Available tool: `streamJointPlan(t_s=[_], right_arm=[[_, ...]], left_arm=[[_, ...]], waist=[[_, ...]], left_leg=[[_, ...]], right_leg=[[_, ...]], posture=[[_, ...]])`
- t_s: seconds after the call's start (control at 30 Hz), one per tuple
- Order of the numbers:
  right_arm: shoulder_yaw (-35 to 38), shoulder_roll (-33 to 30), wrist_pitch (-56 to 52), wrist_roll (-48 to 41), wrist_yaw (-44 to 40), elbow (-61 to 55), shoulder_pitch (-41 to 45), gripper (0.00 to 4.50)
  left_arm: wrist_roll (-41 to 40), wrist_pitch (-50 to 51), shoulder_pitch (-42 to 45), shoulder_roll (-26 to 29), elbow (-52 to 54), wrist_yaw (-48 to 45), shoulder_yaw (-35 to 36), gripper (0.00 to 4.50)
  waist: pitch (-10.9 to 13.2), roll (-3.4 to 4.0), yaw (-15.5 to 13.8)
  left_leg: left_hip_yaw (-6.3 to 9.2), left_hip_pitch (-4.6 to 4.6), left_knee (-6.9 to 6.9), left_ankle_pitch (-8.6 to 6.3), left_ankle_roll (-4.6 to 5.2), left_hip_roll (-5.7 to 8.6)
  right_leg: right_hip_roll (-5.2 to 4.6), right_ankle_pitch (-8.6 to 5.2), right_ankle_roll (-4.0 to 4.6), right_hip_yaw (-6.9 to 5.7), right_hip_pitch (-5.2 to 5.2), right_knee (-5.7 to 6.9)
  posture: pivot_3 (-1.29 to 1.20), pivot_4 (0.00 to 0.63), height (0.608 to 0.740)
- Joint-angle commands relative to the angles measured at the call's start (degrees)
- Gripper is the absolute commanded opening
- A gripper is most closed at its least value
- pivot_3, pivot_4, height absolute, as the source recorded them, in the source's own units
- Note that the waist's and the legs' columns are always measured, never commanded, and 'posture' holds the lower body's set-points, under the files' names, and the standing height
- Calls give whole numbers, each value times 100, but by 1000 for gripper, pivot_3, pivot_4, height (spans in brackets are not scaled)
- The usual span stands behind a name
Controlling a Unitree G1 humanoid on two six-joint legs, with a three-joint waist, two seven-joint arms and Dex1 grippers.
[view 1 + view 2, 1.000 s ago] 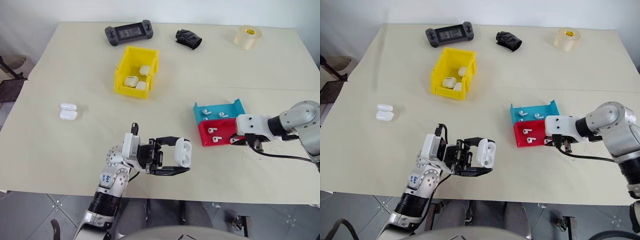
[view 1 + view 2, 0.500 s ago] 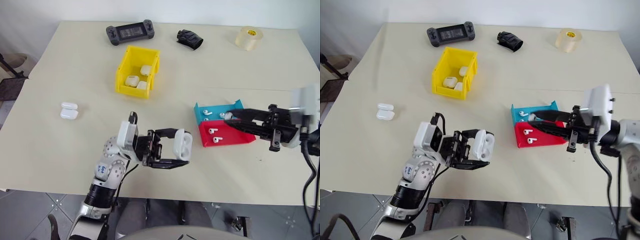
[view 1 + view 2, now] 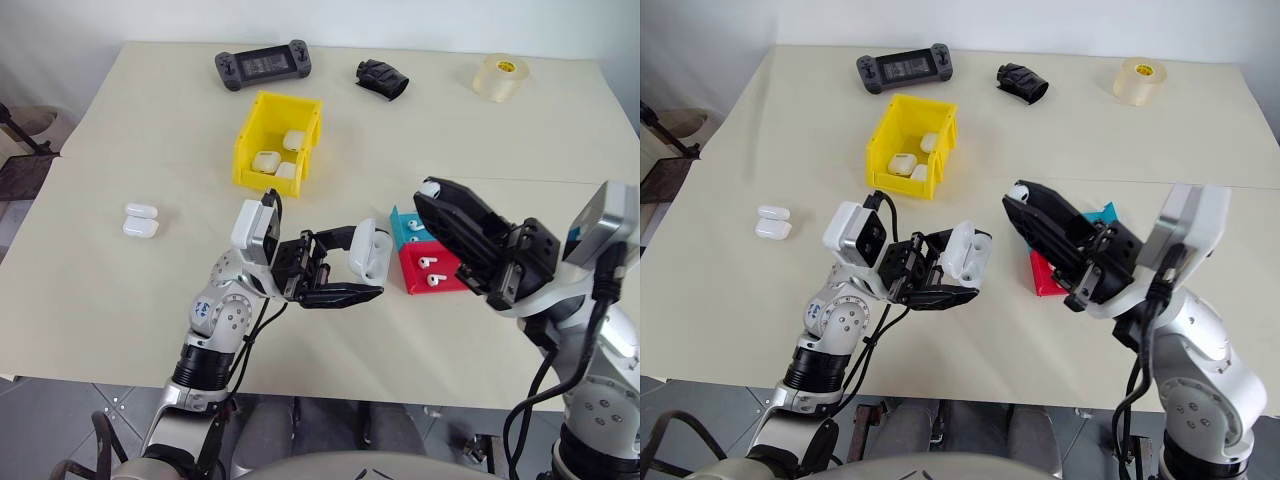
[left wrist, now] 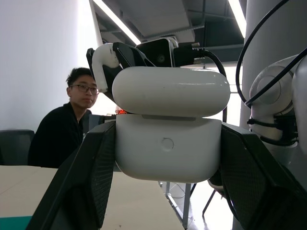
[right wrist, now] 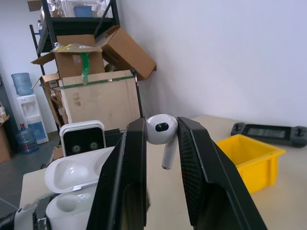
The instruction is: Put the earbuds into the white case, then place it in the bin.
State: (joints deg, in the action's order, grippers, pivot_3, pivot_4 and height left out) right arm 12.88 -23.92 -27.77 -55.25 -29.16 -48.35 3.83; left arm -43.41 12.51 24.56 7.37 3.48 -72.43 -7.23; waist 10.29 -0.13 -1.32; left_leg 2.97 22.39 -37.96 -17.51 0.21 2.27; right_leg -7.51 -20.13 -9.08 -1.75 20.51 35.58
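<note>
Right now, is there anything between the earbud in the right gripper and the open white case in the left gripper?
Nothing visible. The right gripper pinches the earbud; the left gripper holds the white case, lid open, with open air between them.

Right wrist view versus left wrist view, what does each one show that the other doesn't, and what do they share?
Right wrist view alone: the yellow bin, a black game controller, stacked cardboard boxes and the inside of the open white case.
Left wrist view alone: a seated person, and the case's closed-looking outer shell clamped between the left claw fingers.
Both: the white case, and the earbud pinched at the tip of the right claw.
</note>
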Motion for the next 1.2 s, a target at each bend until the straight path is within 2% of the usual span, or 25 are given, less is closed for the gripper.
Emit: streamJointPlan(t_s=[0.03,0.7,1.2], right_arm=[[-146,-10,315,127,-84,-363,-297,578],[-746,-97,1102,705,-489,-345,-1046,578],[-916,-122,785,546,347,-405,128,578]], left_arm=[[30,-31,81,-138,13,14,-60,2817],[3,171,192,-200,-96,1,113,2817],[-13,336,80,-120,-135,-200,120,2817]], waist=[[0,0,-4],[0,0,1],[0,0,-1]], left_leg=[[-1,0,1,0,1,1],[-4,-6,4,0,1,-2],[-4,-5,6,0,0,-2]], right_leg=[[0,0,0,2,0,0],[6,-1,1,16,0,-2],[3,-1,1,18,3,-4]], posture=[[0,150,740],[0,150,740],[0,150,740]])
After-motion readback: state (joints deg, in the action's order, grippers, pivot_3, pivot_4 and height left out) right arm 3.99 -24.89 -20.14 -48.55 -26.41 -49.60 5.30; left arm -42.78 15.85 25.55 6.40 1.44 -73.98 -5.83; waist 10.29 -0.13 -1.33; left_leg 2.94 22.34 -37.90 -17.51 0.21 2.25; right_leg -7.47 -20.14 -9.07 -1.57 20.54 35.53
